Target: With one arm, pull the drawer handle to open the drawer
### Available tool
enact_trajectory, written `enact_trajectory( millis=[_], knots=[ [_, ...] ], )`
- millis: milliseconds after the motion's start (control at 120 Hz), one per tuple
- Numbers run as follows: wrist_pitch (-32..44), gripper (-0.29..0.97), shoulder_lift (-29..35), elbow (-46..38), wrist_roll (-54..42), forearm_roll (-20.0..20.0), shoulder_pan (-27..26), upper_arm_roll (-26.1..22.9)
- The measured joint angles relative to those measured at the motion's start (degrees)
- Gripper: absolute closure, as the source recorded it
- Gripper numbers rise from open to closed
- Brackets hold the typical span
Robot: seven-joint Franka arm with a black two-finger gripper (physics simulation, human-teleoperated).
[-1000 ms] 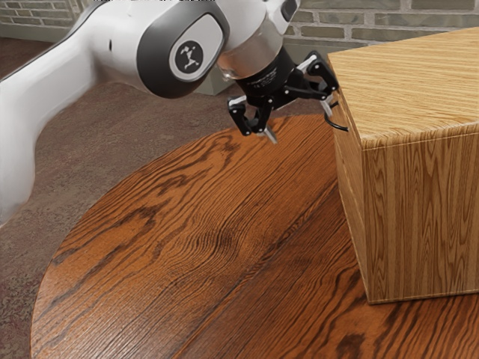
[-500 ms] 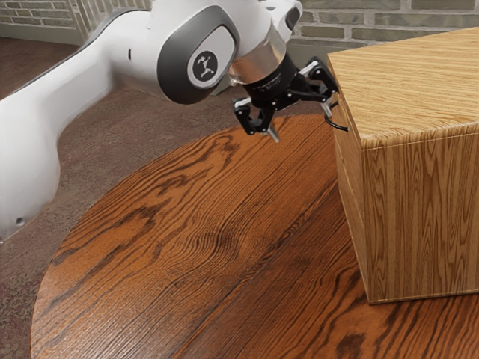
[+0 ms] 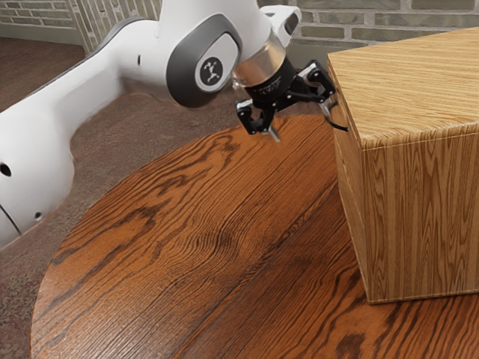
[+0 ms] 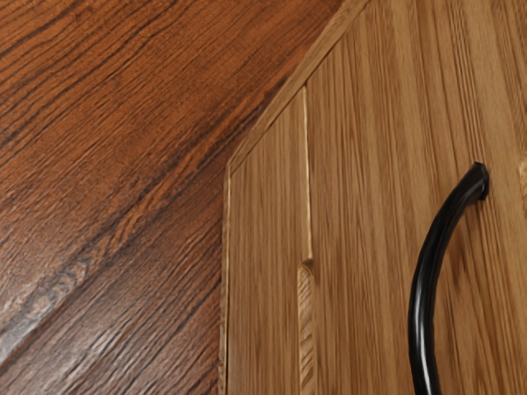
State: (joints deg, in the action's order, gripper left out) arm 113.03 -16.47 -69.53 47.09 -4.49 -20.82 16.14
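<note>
Round wooden table (image 3: 187, 247), brick wall (image 3: 359, 26)

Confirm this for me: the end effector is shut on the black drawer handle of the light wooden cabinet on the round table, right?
Not quite. The end effector is open, not shut on the handle. The exterior view shows its fingers spread wide, with the black drawer handle close by the finger nearer the light wooden cabinet. The rest holds: the cabinet stands on the round table.

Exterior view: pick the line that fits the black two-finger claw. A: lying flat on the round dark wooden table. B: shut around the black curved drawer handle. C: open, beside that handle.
C: the black two-finger claw stands wide open next to the black curved drawer handle, not clamped on it.
</note>
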Motion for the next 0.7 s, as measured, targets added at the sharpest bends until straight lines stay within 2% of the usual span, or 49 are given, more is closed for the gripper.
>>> enact_trajectory(
  millis=[92,175,258,700],
  knots=[
    [0.7,0.0,0.0,0.6,-0.2,0.1,0.8,-0.5],
    [1.5,0.0,-0.6,0.7,-0.3,0.3,5.0,-5.2],
    [2.2,0.0,-1.9,1.0,-0.4,0.4,6.5,-7.1],
    [4.0,0.0,-2.6,0.0,-0.7,0.1,6.8,-7.3]
  ],
)
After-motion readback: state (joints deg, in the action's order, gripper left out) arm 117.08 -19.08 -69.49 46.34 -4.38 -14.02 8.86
